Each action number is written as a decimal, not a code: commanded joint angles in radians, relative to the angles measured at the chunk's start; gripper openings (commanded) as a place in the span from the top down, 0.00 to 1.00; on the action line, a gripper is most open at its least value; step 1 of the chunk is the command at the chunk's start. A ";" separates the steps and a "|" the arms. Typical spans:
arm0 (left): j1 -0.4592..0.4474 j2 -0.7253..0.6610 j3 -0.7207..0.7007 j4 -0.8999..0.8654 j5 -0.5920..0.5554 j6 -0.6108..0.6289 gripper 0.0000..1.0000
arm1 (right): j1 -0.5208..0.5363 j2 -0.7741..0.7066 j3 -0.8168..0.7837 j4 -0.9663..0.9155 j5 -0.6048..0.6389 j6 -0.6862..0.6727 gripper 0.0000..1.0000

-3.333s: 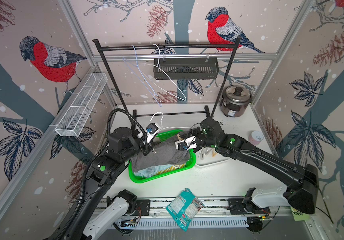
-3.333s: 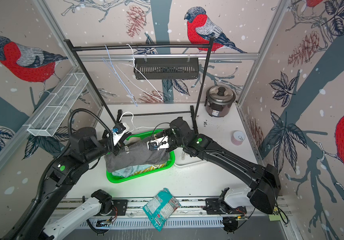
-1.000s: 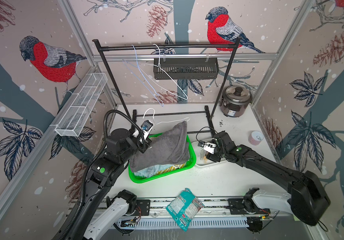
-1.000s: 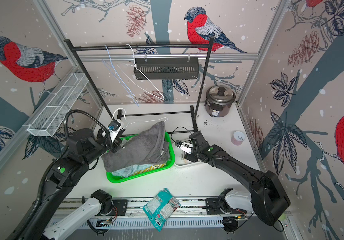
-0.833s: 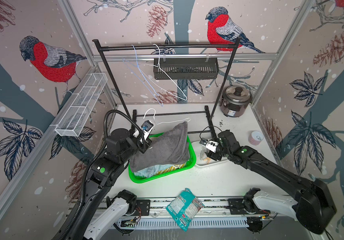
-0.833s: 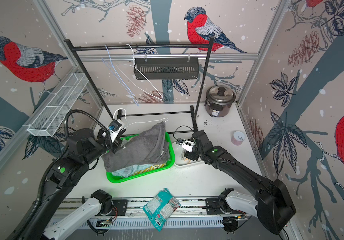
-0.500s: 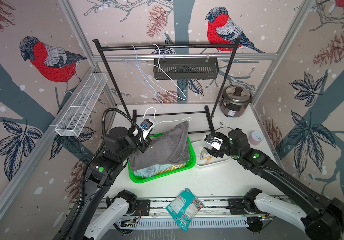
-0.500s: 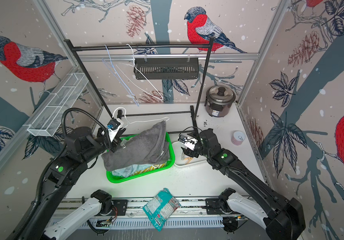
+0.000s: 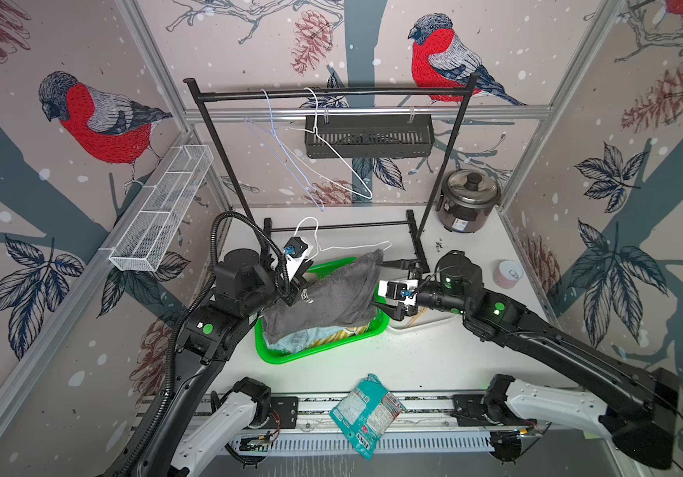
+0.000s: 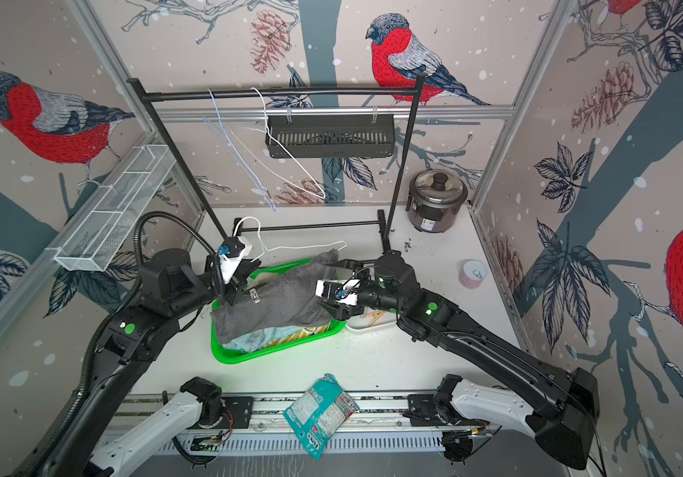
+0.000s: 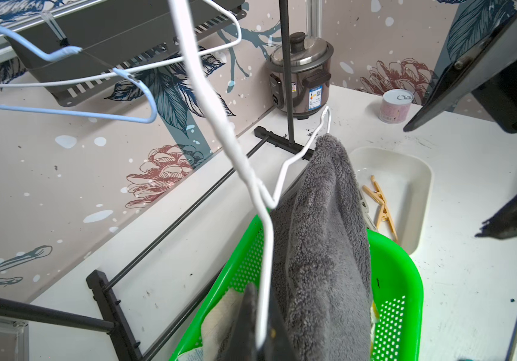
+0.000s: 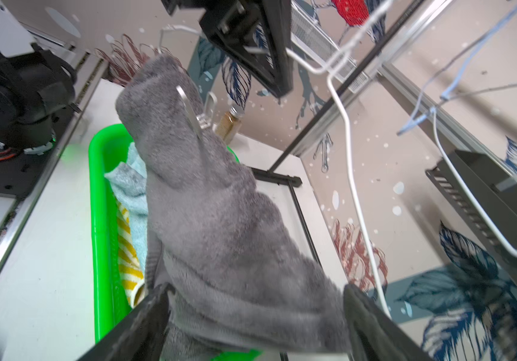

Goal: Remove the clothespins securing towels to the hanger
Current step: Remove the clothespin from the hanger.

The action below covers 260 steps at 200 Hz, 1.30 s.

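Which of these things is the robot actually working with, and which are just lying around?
In the job: white hanger, held by the shut left gripper; grey towel on it; its clothespin; open right gripper; wooden clothespins in the white tray; green basket.

Lying about: rice cooker; pink can; teal packet; wire shelf; black wall basket; spare hangers.

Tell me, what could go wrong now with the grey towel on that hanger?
1. The open right tool has its jaws on either side of the grey towel, well away from the clothespin clipped up near the left tool. It might pinch cloth instead of the peg.
2. A tug on the cloth could twist the thin white hanger in the shut left tool, or drag the towel crooked.
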 commanded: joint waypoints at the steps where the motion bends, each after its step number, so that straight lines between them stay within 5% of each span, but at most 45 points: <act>1: 0.002 -0.003 -0.007 0.064 0.044 -0.013 1.00 | 0.031 0.059 0.047 0.052 -0.052 -0.054 0.13; 135: 0.008 -0.013 -0.030 0.081 0.079 -0.005 1.00 | 0.138 0.424 0.326 -0.008 -0.149 -0.191 0.14; 260: 0.013 -0.015 -0.041 0.095 0.085 -0.004 1.00 | 0.160 0.573 0.459 -0.064 -0.203 -0.225 0.35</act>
